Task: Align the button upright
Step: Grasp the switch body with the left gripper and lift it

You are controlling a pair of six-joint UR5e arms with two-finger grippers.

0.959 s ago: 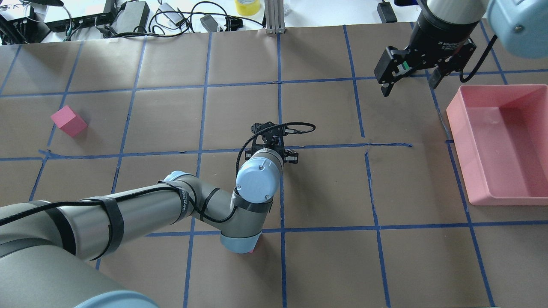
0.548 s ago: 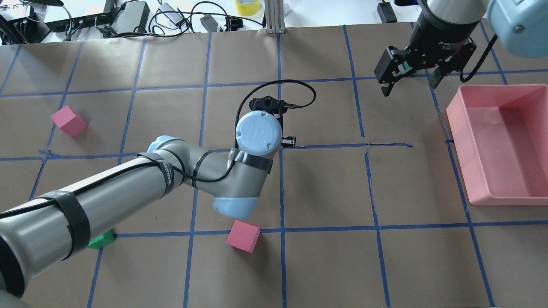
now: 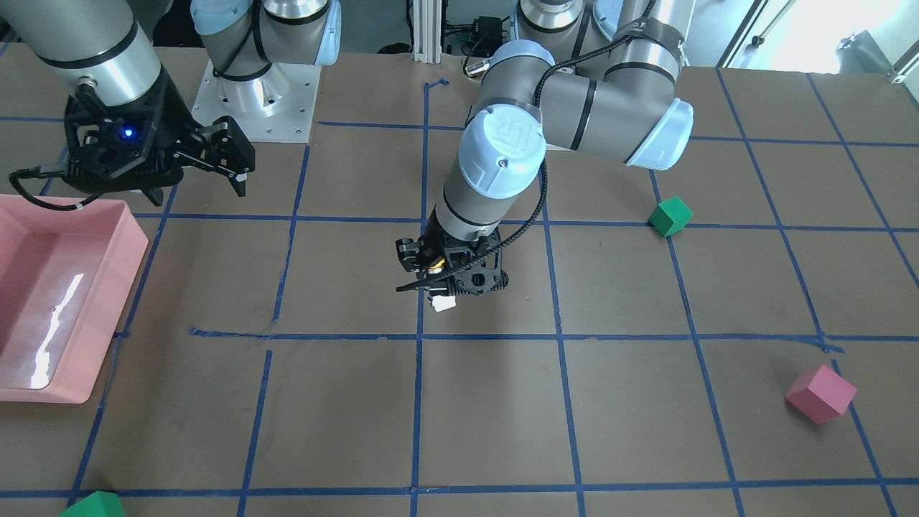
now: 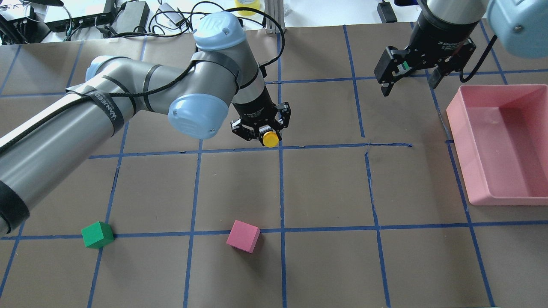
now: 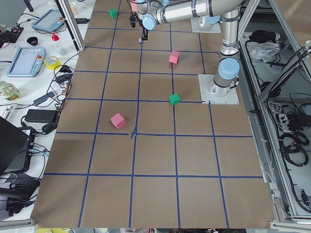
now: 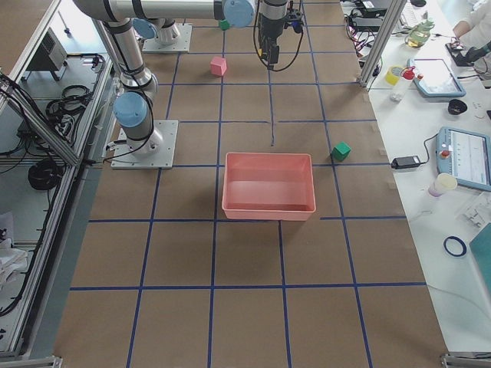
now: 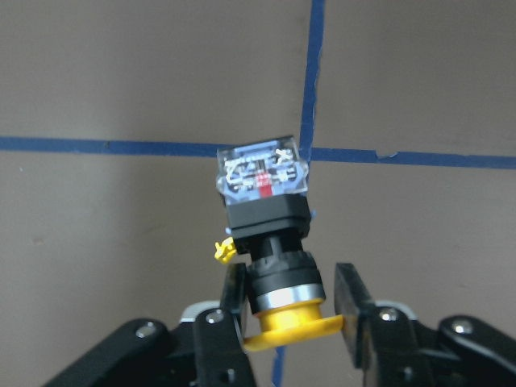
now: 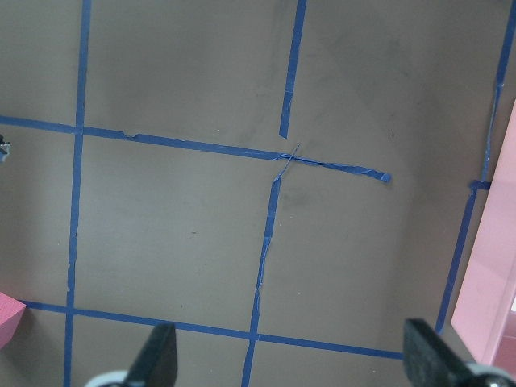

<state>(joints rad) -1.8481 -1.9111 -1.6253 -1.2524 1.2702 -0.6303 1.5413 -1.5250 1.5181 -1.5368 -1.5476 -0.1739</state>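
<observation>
My left gripper point(image 4: 263, 133) points down over the middle of the table and is shut on the button point(image 4: 270, 139). In the left wrist view the fingers point(image 7: 234, 310) clamp the button's black collar just beside the yellow cap point(image 7: 286, 329). Its black body and silvery-white base block point(image 7: 262, 172) point away from the camera, toward the table. In the front-facing view the white base point(image 3: 444, 303) hangs just below the gripper point(image 3: 449, 278), over a blue tape line. It does not touch the table. My right gripper point(image 4: 409, 83) is open and empty, hovering at the far right.
A pink bin point(image 4: 454, 117) stands at the right edge, next to my right gripper. A pink cube point(image 4: 243, 236) and a green cube point(image 4: 97, 235) lie near the robot's side. Another pink cube point(image 3: 820, 393) and a green cube point(image 3: 93, 505) lie on the far side.
My left arm has swung away from the robot's side, and its wrist has turned so the yellow cap now shows from above. The pink and green cubes it covered are uncovered. The right arm is still.
</observation>
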